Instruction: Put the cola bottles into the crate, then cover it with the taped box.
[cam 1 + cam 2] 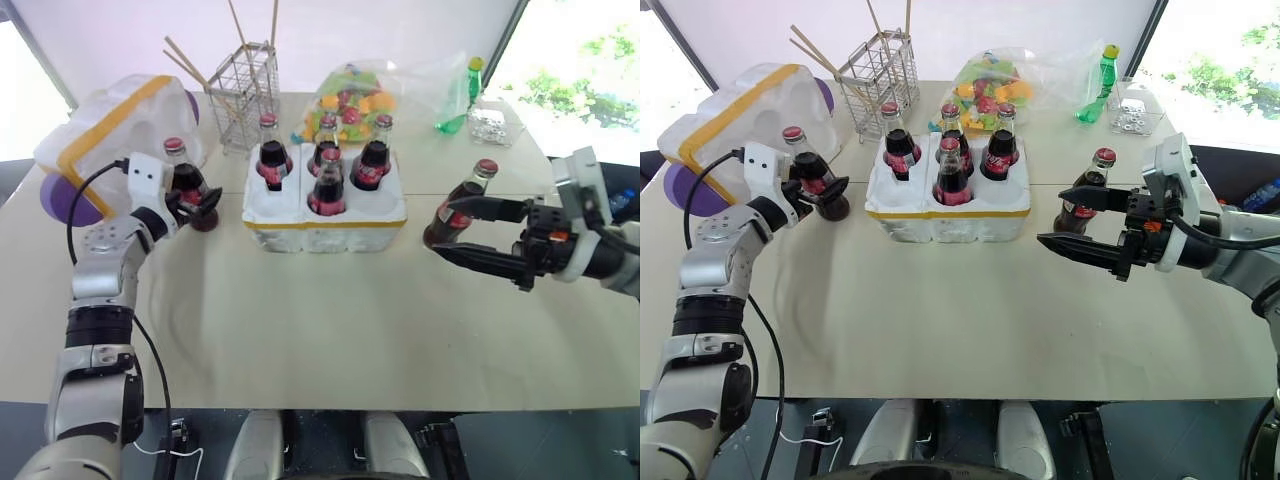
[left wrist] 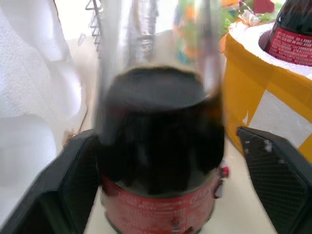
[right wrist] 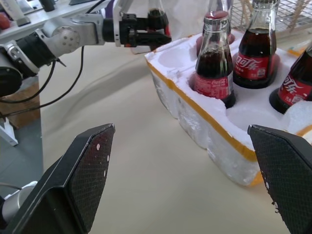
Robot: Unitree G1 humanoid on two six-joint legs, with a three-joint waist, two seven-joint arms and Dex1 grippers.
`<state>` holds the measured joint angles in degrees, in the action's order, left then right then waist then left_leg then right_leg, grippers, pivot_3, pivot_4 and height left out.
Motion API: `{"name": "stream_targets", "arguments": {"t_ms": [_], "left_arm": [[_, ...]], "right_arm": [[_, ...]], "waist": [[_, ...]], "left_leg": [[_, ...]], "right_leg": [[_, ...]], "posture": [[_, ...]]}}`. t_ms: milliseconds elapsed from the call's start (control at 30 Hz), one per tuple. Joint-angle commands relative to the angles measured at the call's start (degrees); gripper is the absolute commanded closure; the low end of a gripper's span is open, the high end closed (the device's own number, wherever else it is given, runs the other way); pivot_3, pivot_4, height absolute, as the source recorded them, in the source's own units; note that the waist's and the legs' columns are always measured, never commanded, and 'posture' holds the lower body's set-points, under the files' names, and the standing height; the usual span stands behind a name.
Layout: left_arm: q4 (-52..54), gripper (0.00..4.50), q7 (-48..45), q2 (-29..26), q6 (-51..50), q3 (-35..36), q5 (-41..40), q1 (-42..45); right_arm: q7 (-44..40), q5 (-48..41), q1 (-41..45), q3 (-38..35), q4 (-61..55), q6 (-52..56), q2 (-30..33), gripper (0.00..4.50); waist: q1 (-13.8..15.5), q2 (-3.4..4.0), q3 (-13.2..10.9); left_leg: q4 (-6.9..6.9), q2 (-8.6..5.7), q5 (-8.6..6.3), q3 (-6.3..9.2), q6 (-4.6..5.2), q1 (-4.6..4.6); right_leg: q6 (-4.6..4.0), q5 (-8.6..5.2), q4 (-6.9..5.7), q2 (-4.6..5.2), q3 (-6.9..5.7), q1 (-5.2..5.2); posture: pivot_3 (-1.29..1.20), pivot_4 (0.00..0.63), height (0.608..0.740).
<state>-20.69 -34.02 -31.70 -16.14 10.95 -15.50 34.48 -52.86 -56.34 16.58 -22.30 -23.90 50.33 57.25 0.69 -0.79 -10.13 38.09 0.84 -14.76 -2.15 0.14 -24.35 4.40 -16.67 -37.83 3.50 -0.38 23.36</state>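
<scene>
Six cola bottles are counted on the table. Nearest, at the right of the left eye view, the right gripper (image 1: 478, 232) is held with its fingers spread wide and nothing between them; one cola bottle (image 1: 462, 204) stands on the table just beyond it. At the left of that view, the left gripper (image 1: 196, 203) is seen around the lower body of another cola bottle (image 1: 184, 183), which stands on the table. In the left wrist view one finger appears to lie against the glass while the other finger (image 2: 275, 168) stands off from it, so the claw is judged partly closed, not yet clamped.

Further back, at centre, four bottles stand in the wells of the crate (image 1: 324, 220), and two wells are open. The taped box (image 1: 112, 130) rests at the upper left, behind the left arm.

Glass bottles are judged rigid, smooth, heavy for their size and breakable; the labelled lower body is the steadier place to hold. Red labels with white lettering are visible, and the Coca-Cola name can be read on some.
</scene>
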Motion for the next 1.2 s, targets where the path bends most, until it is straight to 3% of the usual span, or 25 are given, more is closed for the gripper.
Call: {"name": "stream_targets", "arguments": {"t_ms": [33, 133, 267, 367, 700, 1000, 1200], "left_arm": [[4.22, 1.92, -2.69, -1.4, -1.97, 1.29, -2.5, -0.77], [9.79, 1.92, -6.42, -3.72, -9.62, 3.21, -8.21, -1.04], [20.28, 1.92, -16.36, -9.95, -23.48, 7.11, -22.47, -0.4], [21.66, 1.92, -20.95, -12.44, -26.73, 6.91, -26.74, 2.49], [7.91, 1.92, -22.18, -5.82, -19.49, -2.22, -18.56, 18.69], [2.66, 1.92, -25.39, -3.79, -10.51, -7.25, -10.96, 17.53], [6.96, 1.92, -21.42, 0.37, -6.0, -11.83, -5.04, 11.51]], "right_arm": [[-0.05, -0.71, -0.13, -1.88, -1.34, -0.52, 0.56, 0.0], [-0.09, -0.61, -0.52, -1.86, -1.35, -0.65, 0.59, 0.0], [0.69, -0.77, -0.87, -2.18, -1.22, -0.61, 0.09, 0.0], [1.29, -0.47, -1.84, -2.41, -1.58, -0.99, -0.37, 0.0], [5.14, -1.32, -6.86, -5.42, -4.46, -1.17, -2.44, 0.0], [7.85, -2.42, -9.7, -7.98, -6.01, -0.96, -2.64, 0.0], [10.53, 3.01, -7.41, -3.16, -3.98, -3.34, -3.28, 0.0]], "waist": [[-0.02, 0.0, 0.0], [-0.06, 0.0, 0.0], [-0.14, -0.15, -0.09], [0.12, -0.16, -0.1], [-0.11, -0.16, -0.1], [-0.18, -0.17, -0.11], [-0.08, -0.16, -0.1]], "left_leg": [[0.01, 0.0, 0.0, 0.0, 0.0, 0.0], [0.01, 0.0, 0.0, 0.0, 0.0, 0.01], [0.01, 0.01, 0.0, 0.01, 0.0, -0.11], [0.01, 0.01, 0.01, 0.01, 0.0, -0.13], [0.1, -0.1, 0.11, 0.0, 0.18, -0.02], [0.1, -0.04, 0.12, -0.04, 0.18, -0.05], [0.15, -0.04, 0.12, -0.04, 0.18, 0.01]], "right_leg": [[0.0, 0.0, 0.0, 0.0, 0.0, 0.0], [0.0, 0.0, -0.01, 0.0, 0.0, 0.0], [0.0, 0.0, 0.01, 0.0, 0.0, 0.1], [0.0, 0.0, 0.06, 0.01, 0.0, 0.07], [0.12, 0.07, -0.03, -0.07, -0.05, -0.08], [0.13, 0.07, -0.12, -0.25, 0.02, 0.04], [0.13, 0.07, -0.18, -0.24, 0.05, -0.02]], "posture": [[0.0, 0.15, 0.74], [0.0, 0.15, 0.74], [0.0, 0.15, 0.74], [0.0, 0.15, 0.74], [0.0, 0.15, 0.74], [0.0, 0.15, 0.74], [0.0, 0.15, 0.74]]}}
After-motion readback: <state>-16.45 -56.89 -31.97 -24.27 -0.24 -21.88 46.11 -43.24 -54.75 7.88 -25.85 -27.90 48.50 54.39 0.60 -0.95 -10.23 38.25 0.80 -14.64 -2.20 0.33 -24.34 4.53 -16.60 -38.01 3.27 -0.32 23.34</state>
